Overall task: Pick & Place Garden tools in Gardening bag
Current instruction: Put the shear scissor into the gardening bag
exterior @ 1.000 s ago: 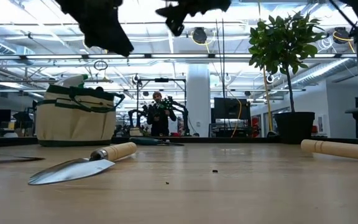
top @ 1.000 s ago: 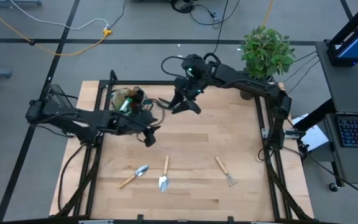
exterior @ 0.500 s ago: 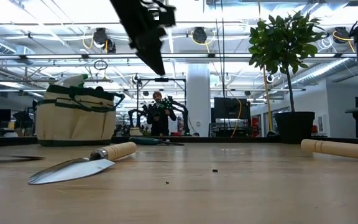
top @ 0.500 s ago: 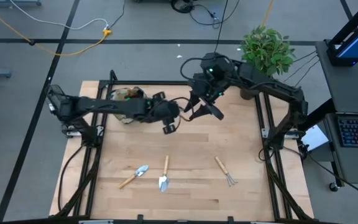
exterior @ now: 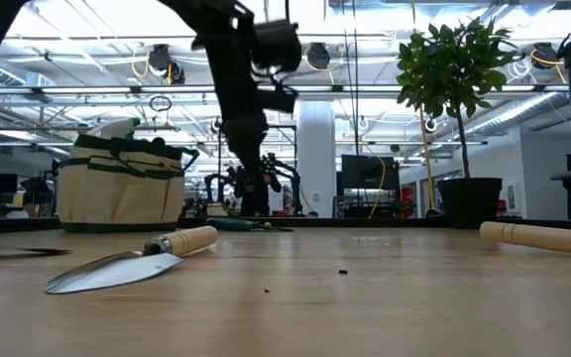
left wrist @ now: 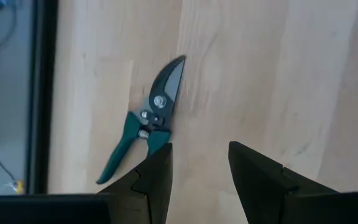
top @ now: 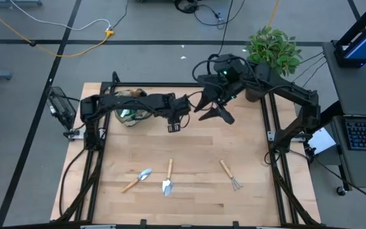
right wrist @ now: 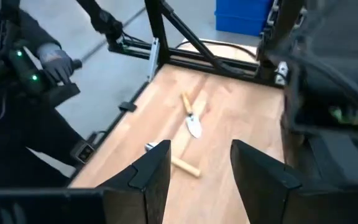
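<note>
Pale wooden planks make up the table (top: 189, 140), framed by dark rails, with grey floor around it and a bright hall behind in the low view. Over the far middle of the table the left gripper (top: 174, 123) hangs above the wood, its fingers (left wrist: 157, 171) parted by a moderate gap and holding nothing; its wrist camera looks down on the pruning shears (left wrist: 148, 120), which lie closed on the wood near the table's far edge, dark blade and green handles, apart from the fingers. In the low view this arm comes down from the top as a dark shape (exterior: 246, 89) above the tabletop. The right gripper (top: 218, 113) hovers just right of the left one, also above the far middle; its fingers (right wrist: 151, 171) stand moderately apart and empty. The gardening bag (top: 131, 105) sits at the far left of the table, partly under the left arm, tan with a dark green rim (exterior: 122, 183). On the near side lie three tools well apart from both grippers: a trowel (top: 138, 179) at the left, a second trowel (top: 168, 178) just right of it, and a fork rake (top: 230, 175) farther right. A leafy potted plant (top: 271, 54) stands at the far right corner, behind the right arm. A person (exterior: 254, 178) shows far back in the hall.
</note>
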{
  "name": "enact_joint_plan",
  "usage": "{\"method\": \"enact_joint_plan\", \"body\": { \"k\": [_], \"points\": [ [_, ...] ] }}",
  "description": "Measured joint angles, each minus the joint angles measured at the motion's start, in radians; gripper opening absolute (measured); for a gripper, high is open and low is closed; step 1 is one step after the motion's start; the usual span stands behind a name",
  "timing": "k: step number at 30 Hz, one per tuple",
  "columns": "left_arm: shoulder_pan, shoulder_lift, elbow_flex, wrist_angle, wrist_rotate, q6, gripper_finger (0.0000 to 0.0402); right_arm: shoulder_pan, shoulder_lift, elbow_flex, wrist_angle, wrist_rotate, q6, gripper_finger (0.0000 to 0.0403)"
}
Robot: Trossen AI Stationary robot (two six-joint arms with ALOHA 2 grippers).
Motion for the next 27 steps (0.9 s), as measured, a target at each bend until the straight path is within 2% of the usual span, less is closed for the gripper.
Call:
{"method": "enact_joint_plan", "body": {
  "k": [6,13,27],
  "points": [
    [0.066,0.045,0.001,-0.021,0.036,-0.014,0.0163,-0.002,-0.006,0.000,0.011,0.040,-0.035,0.0160],
    [0.123,0.072,0.001,-0.036,0.063,0.045,0.0163,-0.006,-0.042,0.002,-0.020,0.180,-0.045,0.0160],
    [0.196,0.097,0.001,-0.072,0.104,0.130,0.0163,-0.010,-0.072,0.001,-0.051,0.185,-0.027,0.0160]
  ]
}}
